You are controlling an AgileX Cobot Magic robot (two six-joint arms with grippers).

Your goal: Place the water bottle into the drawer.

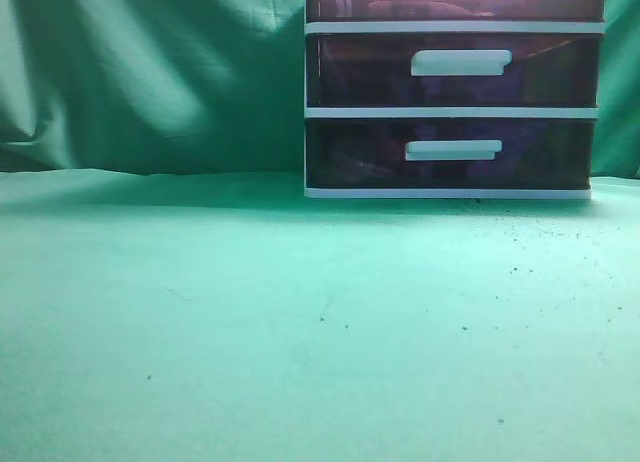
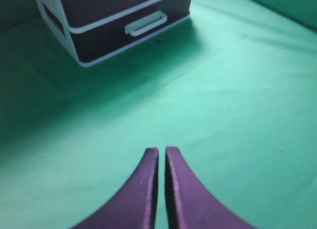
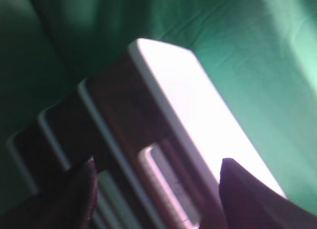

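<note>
The white-framed drawer unit [image 1: 452, 112] stands at the back right of the green cloth. Its topmost drawer [image 1: 380, 2] has a dark purple-brown front that is cut off by the top edge of the exterior view and sits flush with the frame. In the right wrist view that drawer [image 3: 119, 110] and its white bar handle [image 3: 166, 182] lie between the fingers of my open, empty right gripper [image 3: 159, 162], close in front of it. My left gripper [image 2: 162, 149] is shut and empty above the bare cloth. No water bottle shows in any view. Neither gripper shows in the exterior view.
The two lower drawers [image 1: 450, 152] are closed; the left wrist view shows them at the upper left [image 2: 129, 26]. A green cloth [image 1: 250, 322] covers the table and hangs as a backdrop. The unit's white top [image 3: 193, 105] shows in the right wrist view.
</note>
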